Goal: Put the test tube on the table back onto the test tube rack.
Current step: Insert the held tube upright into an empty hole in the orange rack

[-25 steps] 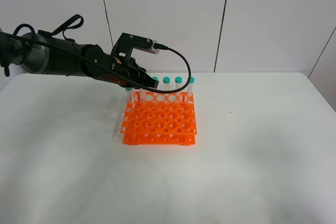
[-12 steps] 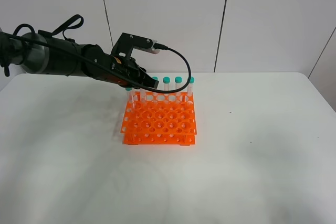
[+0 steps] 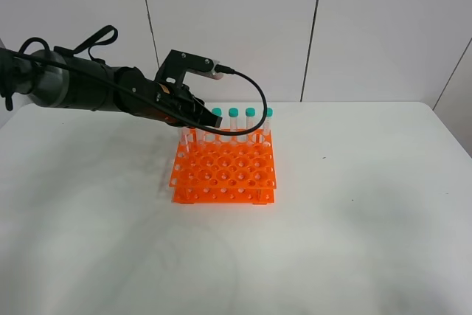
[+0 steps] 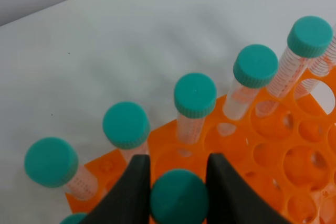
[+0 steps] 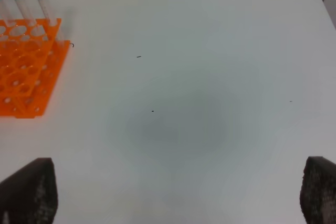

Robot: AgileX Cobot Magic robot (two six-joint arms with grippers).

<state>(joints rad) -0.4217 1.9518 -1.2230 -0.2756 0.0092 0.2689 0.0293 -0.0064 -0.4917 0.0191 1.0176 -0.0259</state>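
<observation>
Since 1 s ago the left arm [image 3: 96,90] has come down slightly over the rack.

White desk [image 3: 354,212] carries everything. Orange rack [image 3: 225,171] stands on it, directly under the left hand [image 4: 177,178]. That hand's 2 dark fingers [image 4: 131,182] sit on either side of the teal cap of the tube [image 4: 179,198], narrowly parted; whether they press it or have just let go cannot be told. The tube stands upright with its cap between the fingertips, at the rack's far left corner region, its lower body hidden from the wrist camera. Just beyond the fingertips runs a row of 5 other capped tubes [image 4: 195,95], upright in the rack's edge holes, none touching the hand. Another teal cap [image 4: 73,219] peeks in beside the left finger.

Right hand [image 5: 168,192] hangs over bare desk, well away from the rack, its 2 dark fingertips spread wide at the corners of its view and holding nothing.
</observation>
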